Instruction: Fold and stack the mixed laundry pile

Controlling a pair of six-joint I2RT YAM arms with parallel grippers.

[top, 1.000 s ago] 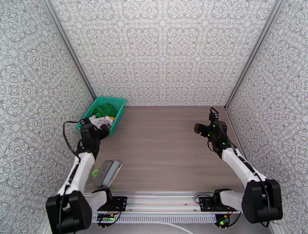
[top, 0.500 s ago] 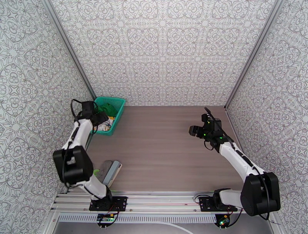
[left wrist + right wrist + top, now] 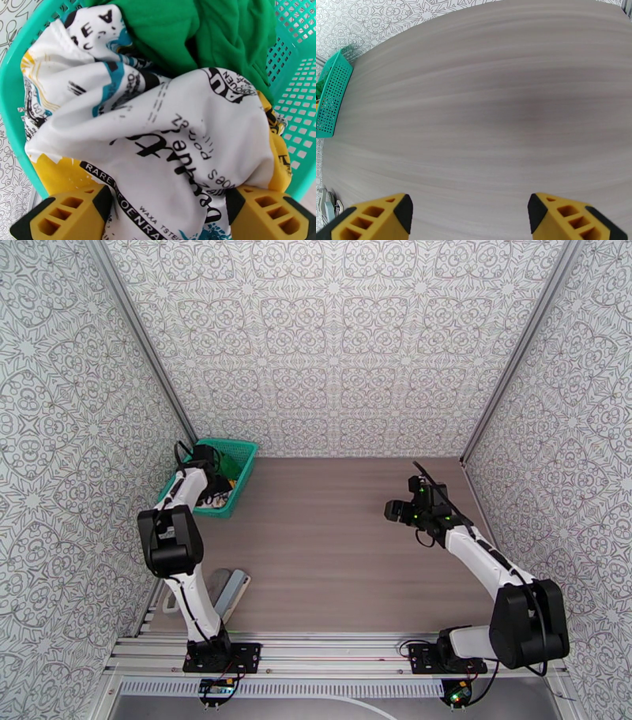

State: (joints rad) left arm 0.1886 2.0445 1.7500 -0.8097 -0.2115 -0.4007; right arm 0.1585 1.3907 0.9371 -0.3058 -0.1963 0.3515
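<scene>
The left gripper (image 3: 168, 209) has come forward over the last second, from the near corner of the basket (image 3: 300, 90) to a spot right above its contents. It is released, its yellow fingers spread wide on either side of a bulging fold of the white printed garment (image 3: 158, 130). Whether the tips already press into the cloth cannot be told, but nothing is clamped yet. That garment lies crumpled on top at the near side of the basket. The green shirt (image 3: 205, 35) is bunched behind it, against the far wall, and partly tucked under it. Both pieces are thus unfolded and inside the basket, at the far left corner of the table (image 3: 493, 110). The right gripper (image 3: 474, 215) has drifted a little toward the middle. It hangs released above bare wood, well apart from the basket, carrying nothing. To my eye this puts the task at its very start: the left arm is set to close on the white garment and lift it out, while the right waits over the open space where folding could happen.
</scene>
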